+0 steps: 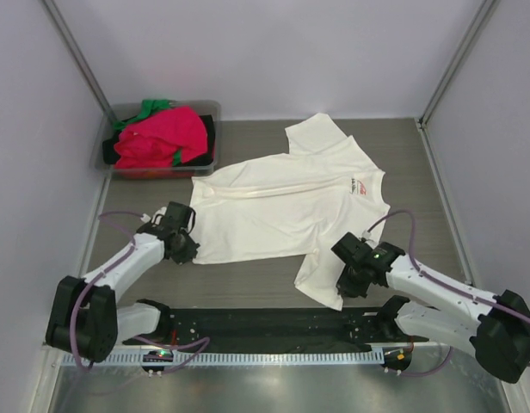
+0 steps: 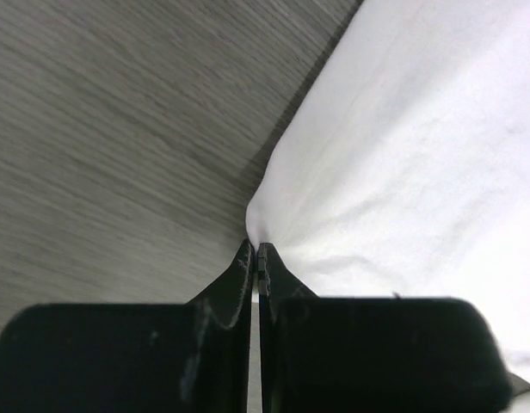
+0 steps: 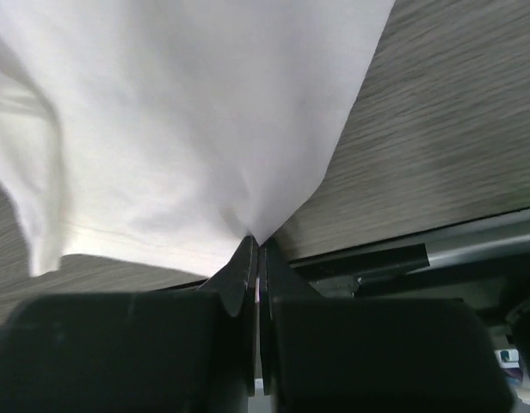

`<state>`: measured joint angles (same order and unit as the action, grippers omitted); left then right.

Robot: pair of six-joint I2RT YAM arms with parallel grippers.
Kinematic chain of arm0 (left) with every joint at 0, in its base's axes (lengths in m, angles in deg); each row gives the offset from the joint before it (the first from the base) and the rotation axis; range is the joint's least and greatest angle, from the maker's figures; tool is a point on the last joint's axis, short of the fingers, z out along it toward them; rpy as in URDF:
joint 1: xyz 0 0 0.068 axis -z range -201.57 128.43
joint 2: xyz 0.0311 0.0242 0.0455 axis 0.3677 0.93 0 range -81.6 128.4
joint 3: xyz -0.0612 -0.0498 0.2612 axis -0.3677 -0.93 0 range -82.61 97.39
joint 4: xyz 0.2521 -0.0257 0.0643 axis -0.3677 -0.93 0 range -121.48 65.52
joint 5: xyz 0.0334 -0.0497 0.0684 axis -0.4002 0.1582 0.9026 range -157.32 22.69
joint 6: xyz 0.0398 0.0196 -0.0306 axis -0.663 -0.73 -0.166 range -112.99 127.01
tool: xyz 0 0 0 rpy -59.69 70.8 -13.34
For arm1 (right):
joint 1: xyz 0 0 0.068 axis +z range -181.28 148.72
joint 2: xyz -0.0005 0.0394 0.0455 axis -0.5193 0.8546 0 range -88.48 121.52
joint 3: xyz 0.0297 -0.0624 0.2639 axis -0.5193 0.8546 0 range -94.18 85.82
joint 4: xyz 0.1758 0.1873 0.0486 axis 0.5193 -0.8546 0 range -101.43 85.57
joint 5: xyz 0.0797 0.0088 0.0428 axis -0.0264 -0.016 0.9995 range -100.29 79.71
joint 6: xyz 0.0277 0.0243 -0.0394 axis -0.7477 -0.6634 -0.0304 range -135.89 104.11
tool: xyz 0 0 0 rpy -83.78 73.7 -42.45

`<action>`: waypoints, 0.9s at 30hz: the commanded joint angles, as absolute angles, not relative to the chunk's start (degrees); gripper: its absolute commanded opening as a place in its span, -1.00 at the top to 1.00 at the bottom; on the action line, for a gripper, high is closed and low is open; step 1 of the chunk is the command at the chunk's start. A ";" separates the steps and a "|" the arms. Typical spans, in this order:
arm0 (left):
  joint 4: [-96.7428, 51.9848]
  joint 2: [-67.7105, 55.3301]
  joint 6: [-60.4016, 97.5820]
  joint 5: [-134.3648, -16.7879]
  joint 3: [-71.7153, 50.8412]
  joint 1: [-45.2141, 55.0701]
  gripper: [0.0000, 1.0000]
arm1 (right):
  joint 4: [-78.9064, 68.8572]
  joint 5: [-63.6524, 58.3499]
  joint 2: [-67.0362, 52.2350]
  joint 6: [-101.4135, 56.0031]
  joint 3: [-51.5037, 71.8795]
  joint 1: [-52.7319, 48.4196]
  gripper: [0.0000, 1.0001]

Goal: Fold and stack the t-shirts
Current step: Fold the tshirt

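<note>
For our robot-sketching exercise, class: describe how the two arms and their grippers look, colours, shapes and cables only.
Both the left arm and the right arm have white link shells between bulky black joint housings. A thin purplish cable loops along each. The left gripper and right gripper have black, wedge-shaped fingers with pale scuffs.

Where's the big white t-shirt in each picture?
Top external: the white t-shirt lies spread out in the middle.
Left wrist: it fills the right side, pinched by the left gripper.
Right wrist: it fills the top left, pinched by the right gripper.
Shared landmark: the grey wood-grain table beside it.
</note>
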<state>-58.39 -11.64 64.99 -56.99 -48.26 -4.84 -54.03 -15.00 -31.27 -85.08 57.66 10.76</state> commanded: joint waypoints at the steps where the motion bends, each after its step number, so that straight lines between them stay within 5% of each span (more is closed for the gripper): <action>1: -65.41 -18.56 64.14 -56.77 -44.99 -5.40 1.00 | -62.24 -22.06 -36.44 -86.55 49.72 11.08 0.97; 14: -86.44 -38.17 65.63 -57.73 -37.61 -6.37 1.00 | -88.96 -33.67 -48.14 -90.77 28.00 11.08 0.98; 27: -93.13 -42.85 66.25 -59.58 -37.87 -6.28 0.98 | -84.15 -33.22 -51.32 -87.09 26.77 11.08 0.98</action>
<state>-92.58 -44.36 66.63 -59.09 -38.88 -5.95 -81.88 -30.80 -53.41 -88.71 28.74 10.76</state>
